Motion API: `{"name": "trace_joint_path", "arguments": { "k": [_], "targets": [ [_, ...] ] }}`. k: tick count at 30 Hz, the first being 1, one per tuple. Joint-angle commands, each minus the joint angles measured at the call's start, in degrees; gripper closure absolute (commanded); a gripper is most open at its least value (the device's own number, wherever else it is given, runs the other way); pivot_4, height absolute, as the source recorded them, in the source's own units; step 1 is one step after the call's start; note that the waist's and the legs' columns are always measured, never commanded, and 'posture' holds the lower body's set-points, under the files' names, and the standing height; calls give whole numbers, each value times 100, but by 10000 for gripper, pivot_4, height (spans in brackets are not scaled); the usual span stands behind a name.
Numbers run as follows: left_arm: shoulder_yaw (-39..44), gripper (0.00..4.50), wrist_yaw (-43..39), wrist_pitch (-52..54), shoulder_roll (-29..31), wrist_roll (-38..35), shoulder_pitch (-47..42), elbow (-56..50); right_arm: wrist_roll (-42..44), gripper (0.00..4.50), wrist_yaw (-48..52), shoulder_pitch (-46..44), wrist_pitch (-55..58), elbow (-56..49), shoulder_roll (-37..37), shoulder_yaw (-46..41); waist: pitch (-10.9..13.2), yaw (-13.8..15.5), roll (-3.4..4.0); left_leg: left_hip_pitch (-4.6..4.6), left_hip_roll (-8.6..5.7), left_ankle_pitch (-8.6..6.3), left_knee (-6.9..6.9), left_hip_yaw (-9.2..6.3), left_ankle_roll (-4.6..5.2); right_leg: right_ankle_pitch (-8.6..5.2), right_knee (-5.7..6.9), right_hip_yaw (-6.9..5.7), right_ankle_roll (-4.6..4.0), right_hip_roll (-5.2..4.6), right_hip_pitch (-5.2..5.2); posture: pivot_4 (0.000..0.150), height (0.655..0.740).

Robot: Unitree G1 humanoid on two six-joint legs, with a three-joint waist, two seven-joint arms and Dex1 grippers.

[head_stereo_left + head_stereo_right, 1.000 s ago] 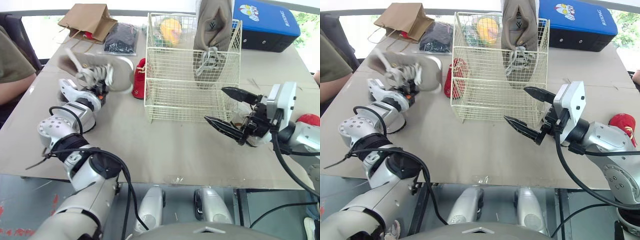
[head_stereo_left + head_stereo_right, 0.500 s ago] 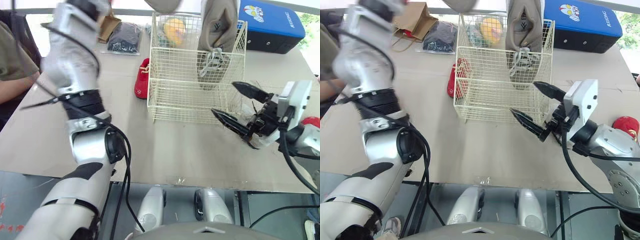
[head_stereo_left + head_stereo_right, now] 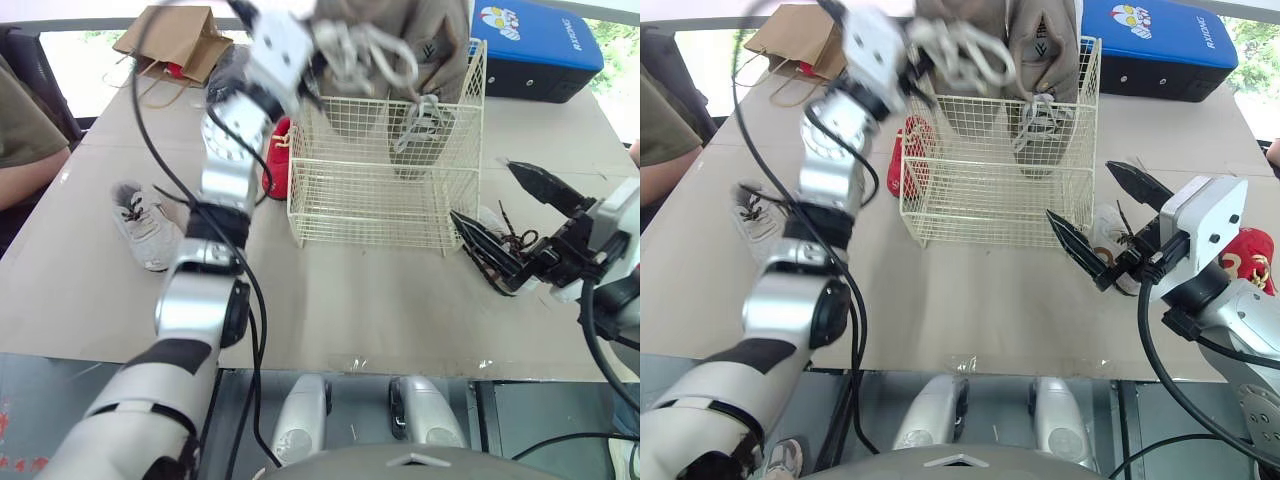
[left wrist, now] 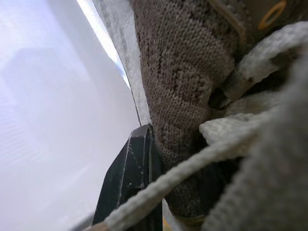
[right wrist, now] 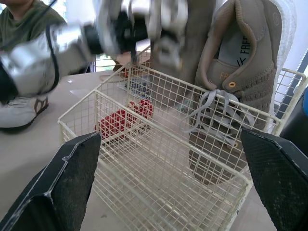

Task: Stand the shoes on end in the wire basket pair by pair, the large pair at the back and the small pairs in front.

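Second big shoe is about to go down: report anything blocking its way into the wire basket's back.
Nothing visible does. The left gripper holds the taupe knit shoe above the cream wire basket's back left; the matching upright shoe stands at back right, beside that path, not under it.

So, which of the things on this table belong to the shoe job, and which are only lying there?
Job: wire basket; large shoe standing in it; second large shoe, held by the left gripper; small grey shoe; red shoe by the basket; red shoe at the far right; small white shoe by the open right gripper.
Lying about: paper bag; blue case.
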Motion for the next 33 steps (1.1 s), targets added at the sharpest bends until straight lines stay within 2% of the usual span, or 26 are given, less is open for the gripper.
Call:
{"name": "trace_joint_path", "arguments": {
  "k": [1, 3, 6, 7, 8, 9, 10, 12, 15, 19, 20, 21, 23, 28, 31, 33],
  "targets": [
    [86, 38483, -90, 622, 46, -215, 196, -475, 36, 270, -35, 5, -125, -153, -65, -198, -6, 2, 10, 8, 0, 0, 1, -1, 0, 0, 1, -1, 0, 0, 9, 1500, 7400],
    [168, 38483, -282, 1171, 119, -460, 446, -956, 29, 270, -10, 60, -137, -150, -77, -232, -8, -31, 15, 18, 0, 0, 1, 1, 0, 0, 1, 0, 1, 1, 19, 1500, 7400],
    [385, 24165, -818, 2744, 410, -1251, 933, -2028, 1, 270, 42, 143, -150, -105, -106, -301, -18, -84, 32, 25, 3, -1, -1, 3, 1, 0, -1, 6, 1, 2, 22, 1500, 7400],
    [520, 17674, -1087, 3494, 597, -1747, 1016, -2431, -20, 270, 93, 200, -149, -82, -140, -348, -21, -90, 37, 28, 3, -1, -3, 4, 1, -1, -1, 7, 1, 3, 22, 1500, 7400],
    [616, 14451, -1250, 4034, 729, -2095, 1068, -2730, -34, 270, 133, 245, -151, -66, -165, -384, -20, -95, 41, 32, 5, -1, -7, 5, 1, -1, 1, 8, 0, 4, 23, 1500, 7400],
    [758, 7508, -1469, 4865, 920, -2630, 1021, -2935, -41, 270, 159, 293, -137, -29, -187, -434, -20, -86, 41, 34, 7, 0, -10, 4, 1, -1, 2, 8, 0, 7, 22, 1500, 7400],
    [901, 4939, -1725, 5671, 1123, -3220, 961, -3117, -40, 270, 165, 363, -121, 7, -207, -495, -19, -74, 41, 37, 8, 0, -10, 1, 1, -2, 4, 4, 0, 7, 26, 1500, 7400],
    [1003, 4939, -2309, 7167, 1591, -4195, 881, -3322, -31, 270, 161, 492, -96, 62, -210, -597, -19, -55, 41, 37, 9, 0, -6, -3, 1, -2, 4, -2, 0, 8, 33, 1500, 7400],
    [722, 4459, -3430, 8057, 2295, -4979, 1039, -3926, 47, 135, 30, 823, 41, 238, -176, -987, -16, -34, 44, 47, 7, -1, -4, -5, 1, -4, -3, -5, 1, 5, 51, 1500, 7400],
    [372, 4459, -3926, 8031, 2279, -5236, 1255, -4651, -261, 135, -195, 1567, 125, 146, -55, -1584, -16, 33, 46, 47, 5, -1, -4, -4, 1, -3, -14, -4, 0, 2, 58, 1500, 7400],
    [308, 2147, -3937, 8109, 2171, -5377, 1303, -4804, -482, 54, -379, 1780, 147, 97, 54, -1750, -16, 35, 47, 49, 5, -1, -6, -3, 1, -3, -13, -4, 0, 3, 58, 1500, 7400],
    [214, 2147, -3961, 8194, 2088, -5497, 1351, -4958, -581, 54, -507, 2031, 203, 25, 160, -1934, -16, 34, 47, 51, 6, -1, -8, -2, 1, -4, -13, -3, 0, 3, 58, 1500, 7400],
    [-131, 2147, -4079, 8033, 1984, -5373, 1461, -5245, -924, 54, -711, 2594, 468, -171, 249, -2211, -16, 39, 51, 54, 8, -1, -14, -1, 1, -4, -12, 0, -1, 5, 58, 1500, 7400],
    [-847, 2147, -3992, 7344, 1401, -4744, 1381, -5270, -791, 54, -1201, 3488, 1511, -347, 433, -2975, -19, 13, 58, 70, 9, -1, -17, 21, 2, -5, -14, 21, -2, 6, 65, 1500, 7400],
    [-1099, 2147, -3818, 7049, 1030, -4439, 1337, -5159, -676, 54, -1593, 3578, 2383, -313, 433, -3251, -20, -15, 57, 84, 9, -2, -18, 31, 3, -19, -20, 31, -26, 6, 77, 1500, 7400],
    [-1177, 2147, -3678, 6989, 747, -4370, 1327, -5079, -370, 54, -1804, 3254, 2667, -136, 586, -3298, -19, -19, 57, 85, 9, -2, -17, 31, 3, -19, -21, 31, -26, 6, 79, 1500, 7400]
  ]
}}
